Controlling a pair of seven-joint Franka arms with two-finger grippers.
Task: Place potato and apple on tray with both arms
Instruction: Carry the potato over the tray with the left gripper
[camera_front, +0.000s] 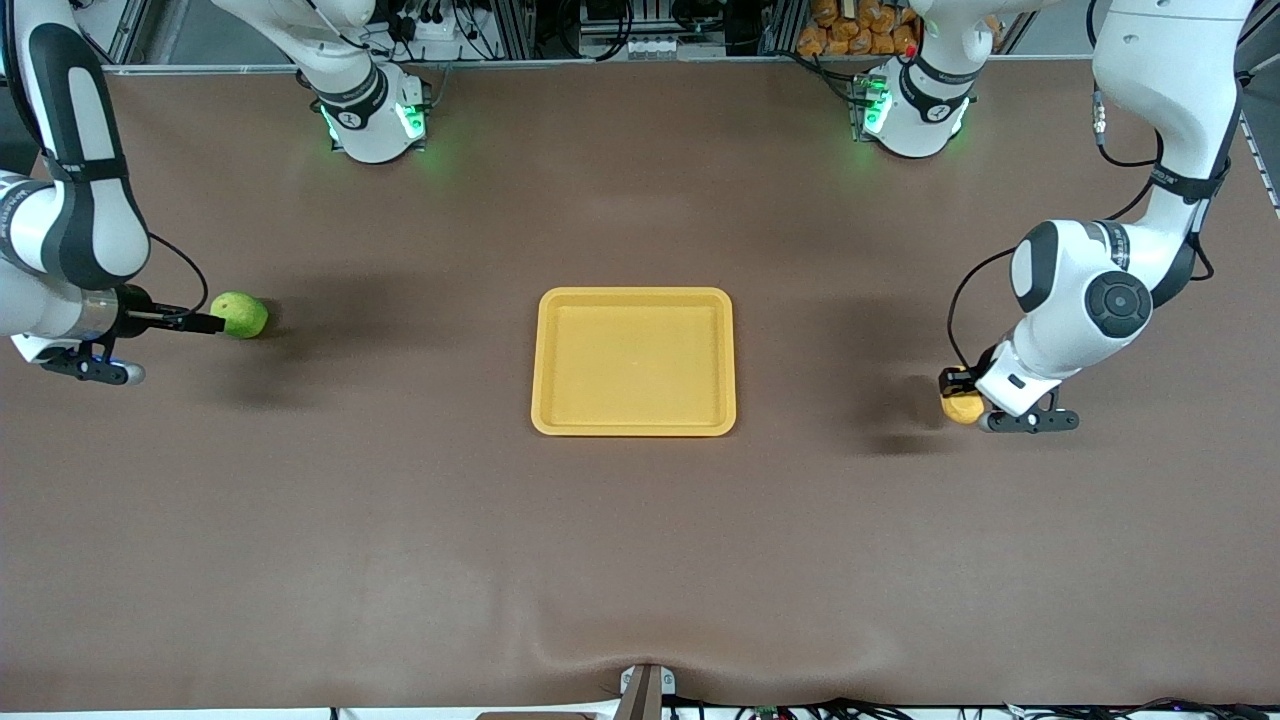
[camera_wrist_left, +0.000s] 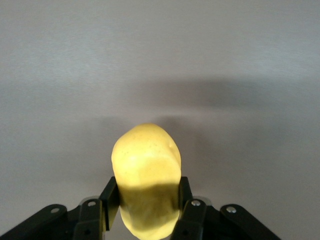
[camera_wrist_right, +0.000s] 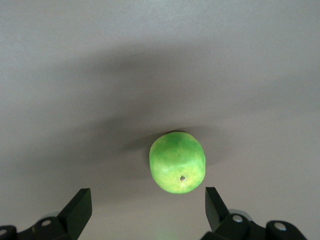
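Note:
The yellow potato (camera_front: 964, 408) is at the left arm's end of the table, held between the fingers of my left gripper (camera_front: 957, 392). In the left wrist view the potato (camera_wrist_left: 146, 165) fills the gap of that gripper (camera_wrist_left: 146, 201), low over the brown table. The green apple (camera_front: 239, 315) lies on the table at the right arm's end. My right gripper (camera_front: 203, 323) is open well above it. In the right wrist view the apple (camera_wrist_right: 177, 162) lies just ahead of the open gripper (camera_wrist_right: 146, 210). The yellow-orange tray (camera_front: 635, 360) lies empty at the table's middle.
The brown table mat (camera_front: 400, 520) spreads wide around the tray. The two arm bases (camera_front: 375, 120) (camera_front: 915, 115) stand along the table's edge farthest from the front camera. A small metal bracket (camera_front: 645, 690) sits at the table's nearest edge.

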